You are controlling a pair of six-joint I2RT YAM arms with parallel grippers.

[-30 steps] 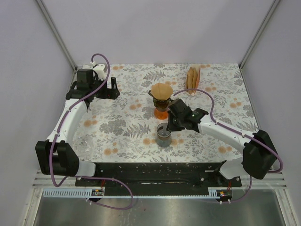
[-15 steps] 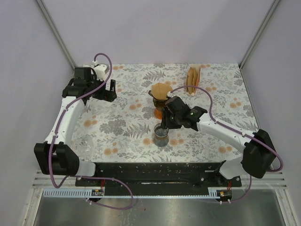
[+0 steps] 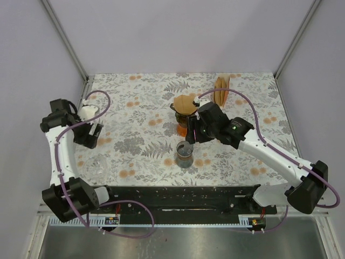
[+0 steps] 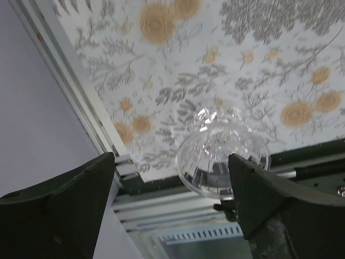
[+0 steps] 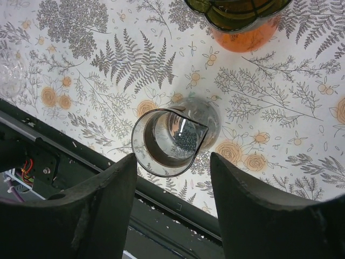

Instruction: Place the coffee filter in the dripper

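Filter sits in dripper. Your right fingers spread, empty, above glass beaker. Your left fingers wide apart, empty, over clear dish near desk edge.

The dripper is hemmed by the glass carafe at 6 o'clock and the right arm at 4; the table from 8 to 11 o'clock lies open.

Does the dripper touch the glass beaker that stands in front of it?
Apart. The right wrist view shows it: a strip of bare flowered tablecloth lies between the dripper, on its orange base, and the glass beaker.
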